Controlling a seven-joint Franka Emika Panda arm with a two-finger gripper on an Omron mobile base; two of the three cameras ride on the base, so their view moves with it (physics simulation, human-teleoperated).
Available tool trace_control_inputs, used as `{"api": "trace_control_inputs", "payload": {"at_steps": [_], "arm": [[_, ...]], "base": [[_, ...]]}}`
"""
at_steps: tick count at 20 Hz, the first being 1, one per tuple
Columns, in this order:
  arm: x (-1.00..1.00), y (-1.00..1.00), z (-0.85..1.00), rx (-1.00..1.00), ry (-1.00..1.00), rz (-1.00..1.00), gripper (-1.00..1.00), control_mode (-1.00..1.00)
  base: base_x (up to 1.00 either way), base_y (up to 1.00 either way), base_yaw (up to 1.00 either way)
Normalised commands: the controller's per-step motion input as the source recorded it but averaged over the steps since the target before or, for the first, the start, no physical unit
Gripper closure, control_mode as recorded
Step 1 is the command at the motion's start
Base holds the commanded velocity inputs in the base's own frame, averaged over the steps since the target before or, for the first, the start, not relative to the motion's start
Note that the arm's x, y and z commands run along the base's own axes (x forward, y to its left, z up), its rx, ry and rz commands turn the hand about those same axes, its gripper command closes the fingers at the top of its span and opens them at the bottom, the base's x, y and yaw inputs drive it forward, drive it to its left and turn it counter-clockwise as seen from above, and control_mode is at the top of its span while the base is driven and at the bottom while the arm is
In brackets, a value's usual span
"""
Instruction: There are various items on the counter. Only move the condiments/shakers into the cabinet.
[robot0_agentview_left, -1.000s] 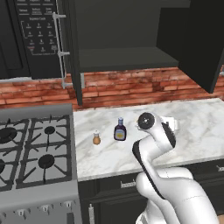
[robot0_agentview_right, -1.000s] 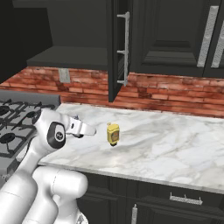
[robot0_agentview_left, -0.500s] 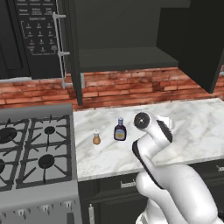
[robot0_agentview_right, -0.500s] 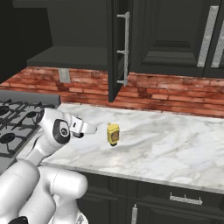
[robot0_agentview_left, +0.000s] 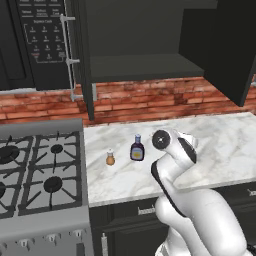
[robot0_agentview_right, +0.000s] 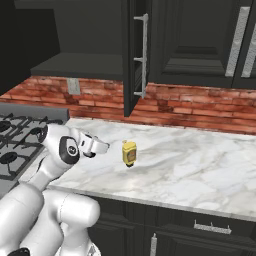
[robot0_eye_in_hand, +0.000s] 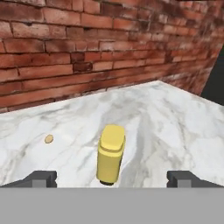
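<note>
Veined marble counter (robot0_agentview_left: 220, 145) is occupied by three small containers: yellow squeeze bottle (robot0_eye_in_hand: 110, 154), dark sauce bottle (robot0_agentview_left: 137, 148), orange-brown shaker (robot0_agentview_left: 110, 158); gripper (robot0_eye_in_hand: 111, 179) is spread wide, empty.

My arm rises from the base, bends at the elbow and reaches forward, wrist roughly level. My end effector (robot0_eye_in_hand: 112, 179) has its jaws spread wide apart, fingertips (robot0_eye_in_hand: 41, 178) level, gripping nothing.

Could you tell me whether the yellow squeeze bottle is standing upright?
Upside down: the yellow squeeze bottle stands cap-down on the counter.
</note>
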Motion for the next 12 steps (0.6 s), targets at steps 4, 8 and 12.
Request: {"api": "trace_control_inputs", "payload": {"at_steps": [4, 8, 12], "arm": [[-0.36, -0.17, -0.35, 0.04, -0.21, 0.00, -1.00, -1.00], [-0.31, -0.06, -0.44, 0.04, -0.10, 0.00, -1.00, -1.00], [0.00, 0.00, -0.02, 0.00, 0.00, 0.00, -1.00, -1.00]], "base": [[0.00, 0.00, 0.00], [0.00, 0.00, 0.00], [0.00, 0.00, 0.00]]}}
